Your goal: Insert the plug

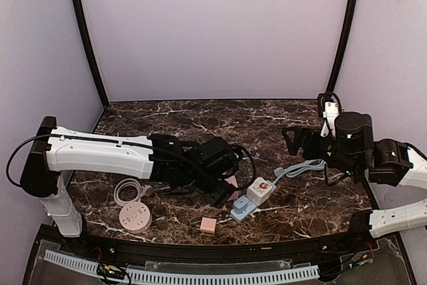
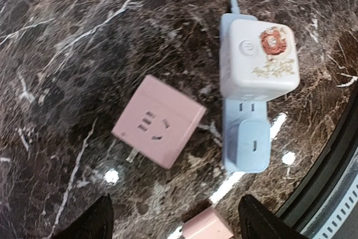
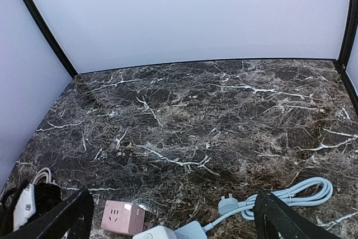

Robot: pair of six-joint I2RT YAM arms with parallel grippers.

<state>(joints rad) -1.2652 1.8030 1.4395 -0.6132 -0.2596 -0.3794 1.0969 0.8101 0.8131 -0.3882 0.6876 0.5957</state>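
Left wrist view puts the pink cube plug (image 2: 158, 121) straight ahead of my left gripper (image 2: 176, 208), whose jaws stand wide apart with nothing between them. The cube lies on the marble table (image 2: 67, 54) just beside the long flank of the blue power strip (image 2: 246, 149), not touching it, socket face up and a metal prong poking out at its lower edge. On the strip's cable end sits a white cube adapter (image 2: 257, 60); the outlet next to it, toward the strip's rounded end, looks free. A small pink block (image 2: 207, 228) rests near that rounded end. My right gripper (image 3: 174, 200) hangs well away from the strip, out past its pale blue cable (image 1: 300, 168), jaws likewise apart and empty. I judge this to be the approach to the grasp, with nothing picked up yet. Next I should lower the left jaws over the cube's flat sides, close, lift, turn the prongs downward, line them up over the free outlet and press squarely, perhaps with the right arm steadying the strip.
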